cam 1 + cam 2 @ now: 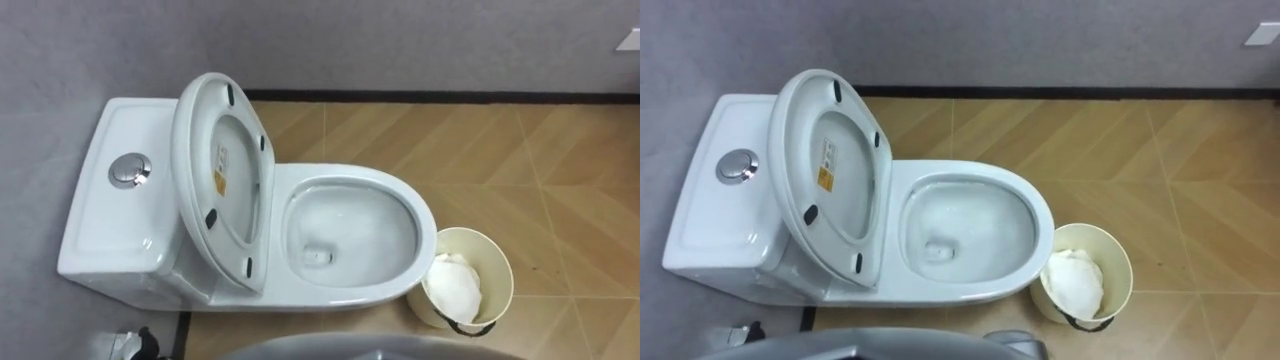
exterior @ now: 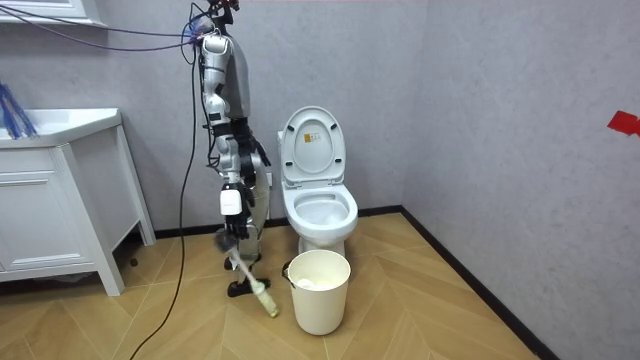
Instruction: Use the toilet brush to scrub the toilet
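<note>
The white toilet [image 1: 352,288] stands before me with its tank [image 1: 120,215] to my left, and its lid and seat [image 1: 222,180] are raised. A little water lies in the open bowl [image 1: 350,232]. In the room view I stand at the toilet's [image 2: 320,210] side, on the room view's left. My right hand [image 2: 233,222] hangs low by my leg, shut on the toilet brush [image 2: 258,290]. The brush slants down, with its pale head near the floor. A grey and black shape at the bottom left edge looks like my left hand [image 1: 130,345].
A cream waste bin [image 1: 497,262] with white paper inside stands on the wooden floor just beyond the bowl's front. The grey wall runs behind the tank. A white vanity cabinet [image 2: 60,200] stands at the room view's left.
</note>
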`<state>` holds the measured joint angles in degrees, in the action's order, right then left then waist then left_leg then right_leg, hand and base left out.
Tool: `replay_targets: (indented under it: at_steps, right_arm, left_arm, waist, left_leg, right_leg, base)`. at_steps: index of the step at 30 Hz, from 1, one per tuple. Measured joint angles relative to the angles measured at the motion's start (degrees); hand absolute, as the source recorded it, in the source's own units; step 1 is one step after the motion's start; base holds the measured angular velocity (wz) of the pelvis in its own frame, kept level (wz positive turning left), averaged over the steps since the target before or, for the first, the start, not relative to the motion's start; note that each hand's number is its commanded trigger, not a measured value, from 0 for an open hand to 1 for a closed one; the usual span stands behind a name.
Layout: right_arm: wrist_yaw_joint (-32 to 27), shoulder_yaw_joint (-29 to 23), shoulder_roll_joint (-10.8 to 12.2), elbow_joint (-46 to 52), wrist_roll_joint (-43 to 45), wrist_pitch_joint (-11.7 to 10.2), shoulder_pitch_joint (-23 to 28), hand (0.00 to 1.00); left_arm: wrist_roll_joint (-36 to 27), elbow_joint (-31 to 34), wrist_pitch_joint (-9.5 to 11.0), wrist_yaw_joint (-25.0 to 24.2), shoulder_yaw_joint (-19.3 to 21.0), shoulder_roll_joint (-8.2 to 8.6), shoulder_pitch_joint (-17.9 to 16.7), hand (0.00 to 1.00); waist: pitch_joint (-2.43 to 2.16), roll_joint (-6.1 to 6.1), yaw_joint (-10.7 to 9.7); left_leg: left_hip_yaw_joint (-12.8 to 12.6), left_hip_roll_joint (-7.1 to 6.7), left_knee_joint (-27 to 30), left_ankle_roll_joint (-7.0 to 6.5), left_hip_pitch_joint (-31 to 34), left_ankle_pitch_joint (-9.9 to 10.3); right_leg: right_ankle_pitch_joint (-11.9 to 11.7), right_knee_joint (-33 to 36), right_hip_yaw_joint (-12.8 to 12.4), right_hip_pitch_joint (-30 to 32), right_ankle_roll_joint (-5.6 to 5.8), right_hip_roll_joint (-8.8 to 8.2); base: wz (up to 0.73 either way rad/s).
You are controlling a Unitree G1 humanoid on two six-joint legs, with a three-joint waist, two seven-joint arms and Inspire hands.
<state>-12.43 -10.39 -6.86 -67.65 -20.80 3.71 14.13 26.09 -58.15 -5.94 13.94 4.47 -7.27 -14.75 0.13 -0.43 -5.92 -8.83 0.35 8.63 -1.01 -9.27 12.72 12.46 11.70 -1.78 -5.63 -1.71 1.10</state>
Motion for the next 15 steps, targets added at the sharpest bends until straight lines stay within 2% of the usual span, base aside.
replay_targets:
  at_steps: [4,8,12,15]
  right_arm:
    - [3.4,0.13,-0.04,-0.21,-0.19,0.01,-0.02,0.0]
    - [7.69,0.59,-0.19,-4.39,1.05,0.22,-1.07,0.0]
    - [10.2,2.31,-0.23,-6.16,7.43,2.61,-1.16,0.0]
    - [11.4,2.4,-0.25,-6.82,12.67,3.54,-1.83,0.0]
  left_arm:
    - [0.83,0.02,-0.2,-1.27,0.26,0.0,-0.02,0.0]
    - [2.36,0.03,-1.23,-2.06,0.25,0.18,-0.09,0.0]
    - [3.06,0.04,-2.57,-3.05,0.22,0.32,-0.62,0.0]
    - [3.06,0.03,-2.87,-4.02,-0.13,0.32,-0.85,0.0]
  waist:
    - [-0.09,0.22,0.09]
    - [-0.23,0.36,0.11]
    - [-0.29,0.43,0.08]
    - [-0.26,0.38,0.07]
  left_leg:
    - [0.13,-0.01,0.0,0.02,0.1,0.03]
    - [0.36,-0.04,0.04,0.01,0.26,0.04]
    - [0.61,-0.05,0.13,0.02,0.49,0.03]
    - [0.61,-0.08,0.32,0.01,0.46,0.03]
  right_leg:
    - [0.0,0.01,0.07,0.06,0.0,-0.01]
    - [0.0,0.0,0.2,0.08,0.0,0.0]
    - [0.0,0.01,0.28,0.15,0.0,0.0]
    - [0.0,0.0,0.37,0.1,0.0,-0.05]
  base:
    - [0.0]
    - [0.02]
    - [0.02]
    - [0.0]
